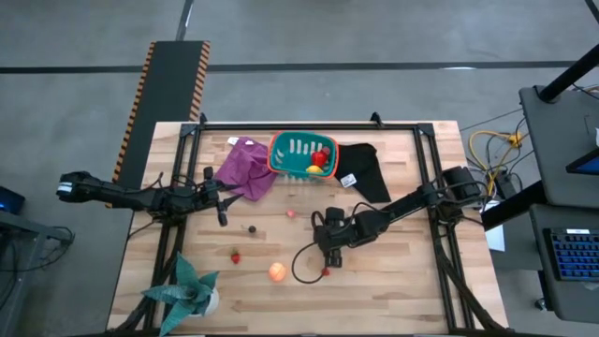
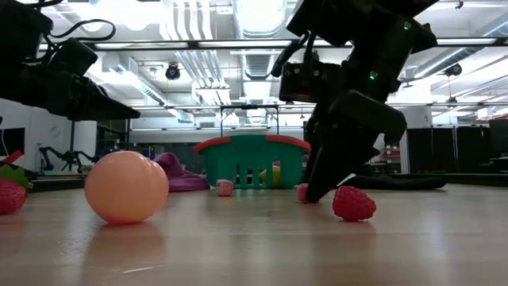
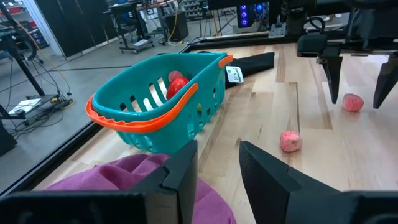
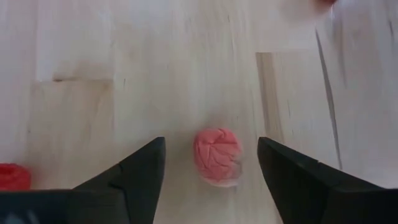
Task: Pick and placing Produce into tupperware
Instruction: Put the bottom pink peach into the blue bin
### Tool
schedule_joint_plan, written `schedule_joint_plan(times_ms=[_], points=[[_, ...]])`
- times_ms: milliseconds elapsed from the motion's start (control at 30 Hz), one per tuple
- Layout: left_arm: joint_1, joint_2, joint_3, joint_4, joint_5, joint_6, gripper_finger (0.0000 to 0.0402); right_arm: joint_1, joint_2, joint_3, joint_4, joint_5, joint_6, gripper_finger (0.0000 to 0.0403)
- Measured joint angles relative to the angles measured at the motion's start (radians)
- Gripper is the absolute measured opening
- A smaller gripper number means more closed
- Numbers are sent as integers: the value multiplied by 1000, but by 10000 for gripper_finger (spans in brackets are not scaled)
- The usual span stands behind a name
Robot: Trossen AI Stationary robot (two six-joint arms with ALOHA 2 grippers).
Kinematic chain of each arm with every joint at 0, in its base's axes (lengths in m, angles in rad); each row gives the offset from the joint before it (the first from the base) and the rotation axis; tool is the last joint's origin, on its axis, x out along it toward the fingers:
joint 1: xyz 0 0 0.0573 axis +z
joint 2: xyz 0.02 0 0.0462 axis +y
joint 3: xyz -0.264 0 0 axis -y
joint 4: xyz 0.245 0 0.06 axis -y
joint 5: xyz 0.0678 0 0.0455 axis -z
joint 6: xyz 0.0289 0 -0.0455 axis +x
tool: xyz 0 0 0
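Between the spread fingers of the right gripper (image 4: 211, 163) lies a pink raspberry piece (image 4: 217, 155), untouched, on the table (image 4: 124, 62). Left gripper (image 3: 217, 163) is open too, near the purple cloth (image 1: 241, 170) beside the tupperware (image 1: 301, 153).

One teal tupperware (image 1: 292, 153), two cloths, one green plant (image 1: 187, 287), and six loose produce pieces on the table.

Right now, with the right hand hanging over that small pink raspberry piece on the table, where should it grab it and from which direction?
Best from straight above, pinching across its rounded middle. The pink raspberry piece sits alone on bare wood, small and bumpy with no stem or handle, so its two opposite sides are probably the surest hold. The right hand is already open with a finger on each side of it.
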Motion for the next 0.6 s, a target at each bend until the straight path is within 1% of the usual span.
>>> schedule_joint_plan(times_ms=[267, 600], points=[[0, 1, 0, 0, 0, 0, 105, 0, 0, -1, 3, 0, 3, 212], [0, 1, 0, 0, 0, 1, 105, 0, 0, -1, 3, -1, 3, 140]])
